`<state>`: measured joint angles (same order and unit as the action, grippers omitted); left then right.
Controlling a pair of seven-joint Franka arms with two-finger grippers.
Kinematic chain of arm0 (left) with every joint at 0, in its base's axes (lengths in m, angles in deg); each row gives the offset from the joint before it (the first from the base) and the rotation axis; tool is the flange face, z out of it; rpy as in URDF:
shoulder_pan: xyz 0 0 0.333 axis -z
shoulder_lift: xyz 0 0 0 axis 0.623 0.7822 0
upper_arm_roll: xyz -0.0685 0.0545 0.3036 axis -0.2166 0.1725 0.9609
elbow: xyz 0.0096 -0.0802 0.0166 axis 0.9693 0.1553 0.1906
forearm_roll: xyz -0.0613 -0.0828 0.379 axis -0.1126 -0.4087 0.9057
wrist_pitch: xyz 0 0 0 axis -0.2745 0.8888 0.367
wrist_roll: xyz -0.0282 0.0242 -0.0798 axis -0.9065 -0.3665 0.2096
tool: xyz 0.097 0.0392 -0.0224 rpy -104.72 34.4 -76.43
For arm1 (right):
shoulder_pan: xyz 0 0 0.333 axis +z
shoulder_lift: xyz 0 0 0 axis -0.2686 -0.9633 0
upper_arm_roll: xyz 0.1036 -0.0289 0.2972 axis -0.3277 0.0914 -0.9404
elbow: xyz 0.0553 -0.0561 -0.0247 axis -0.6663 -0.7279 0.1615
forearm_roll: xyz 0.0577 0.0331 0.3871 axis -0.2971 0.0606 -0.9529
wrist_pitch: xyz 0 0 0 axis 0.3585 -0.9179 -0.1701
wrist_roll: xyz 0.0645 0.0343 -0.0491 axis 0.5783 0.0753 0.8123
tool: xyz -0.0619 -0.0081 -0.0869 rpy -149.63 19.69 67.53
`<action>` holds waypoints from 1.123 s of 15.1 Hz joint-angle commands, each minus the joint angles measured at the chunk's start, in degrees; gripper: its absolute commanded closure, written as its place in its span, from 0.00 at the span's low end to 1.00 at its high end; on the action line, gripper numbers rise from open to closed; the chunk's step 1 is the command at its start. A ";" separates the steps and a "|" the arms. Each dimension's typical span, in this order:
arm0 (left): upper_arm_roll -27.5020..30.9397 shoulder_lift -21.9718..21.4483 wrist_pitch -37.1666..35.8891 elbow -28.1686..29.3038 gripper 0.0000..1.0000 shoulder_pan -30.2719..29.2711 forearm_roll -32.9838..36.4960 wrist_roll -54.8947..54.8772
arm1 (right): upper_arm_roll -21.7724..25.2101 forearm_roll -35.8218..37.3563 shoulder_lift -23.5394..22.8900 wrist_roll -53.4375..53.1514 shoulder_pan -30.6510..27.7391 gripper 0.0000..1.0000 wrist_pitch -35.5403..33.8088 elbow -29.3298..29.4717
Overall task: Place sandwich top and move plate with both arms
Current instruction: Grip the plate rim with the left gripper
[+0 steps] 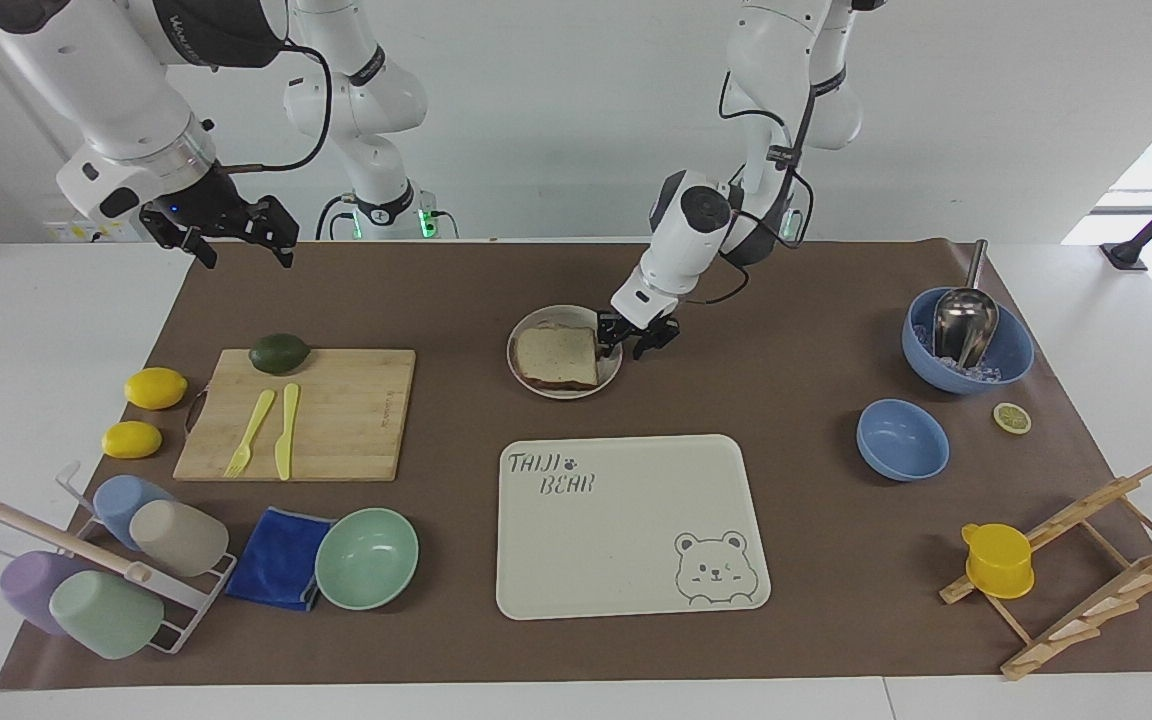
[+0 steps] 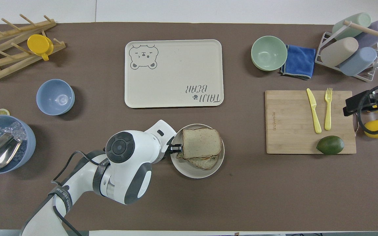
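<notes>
Crowding your plate (image 1: 564,386) stands the bear tray (image 1: 632,520); sandwich top (image 1: 557,356) lies in it; left gripper (image 1: 624,343) at its rim, grip unclear; right gripper (image 1: 232,240) spread wide.

**Bread's stacked on the plate, left gripper at the rim**

Top-down: sandwich top (image 2: 201,142) sits on another slice in the plate (image 2: 192,171). Left gripper (image 2: 177,148) is right at the plate's edge toward the left arm's end. Right gripper (image 2: 356,105) hangs by the cutting board (image 2: 290,121), near 2 lemons (image 2: 377,128).

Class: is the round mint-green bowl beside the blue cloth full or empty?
Empty. The mint-green bowl stands upright and the overhead view shows only its bare inside.
</notes>
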<state>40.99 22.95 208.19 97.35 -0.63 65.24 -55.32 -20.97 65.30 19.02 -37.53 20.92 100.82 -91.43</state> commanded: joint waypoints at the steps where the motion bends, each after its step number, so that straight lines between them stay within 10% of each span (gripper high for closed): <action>1: 0.75 -0.28 1.50 0.86 0.70 1.03 -1.07 0.02 | 0.19 -0.75 1.04 1.45 -0.51 0.00 0.47 -0.80; 7: 0.75 -0.19 1.50 0.86 1.00 1.29 -1.07 -0.07 | 0.01 -0.49 1.22 1.45 -0.16 0.00 0.91 -0.89; 17: 0.75 -2.39 -11.30 -6.33 1.00 -3.44 -1.07 -1.91 | 0.01 -0.66 1.22 1.36 -0.07 0.00 1.08 -0.72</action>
<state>41.60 22.33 203.80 94.39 -1.59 64.94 -55.46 -20.92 65.30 19.35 -37.52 21.04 100.97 -91.42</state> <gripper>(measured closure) 0.960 0.000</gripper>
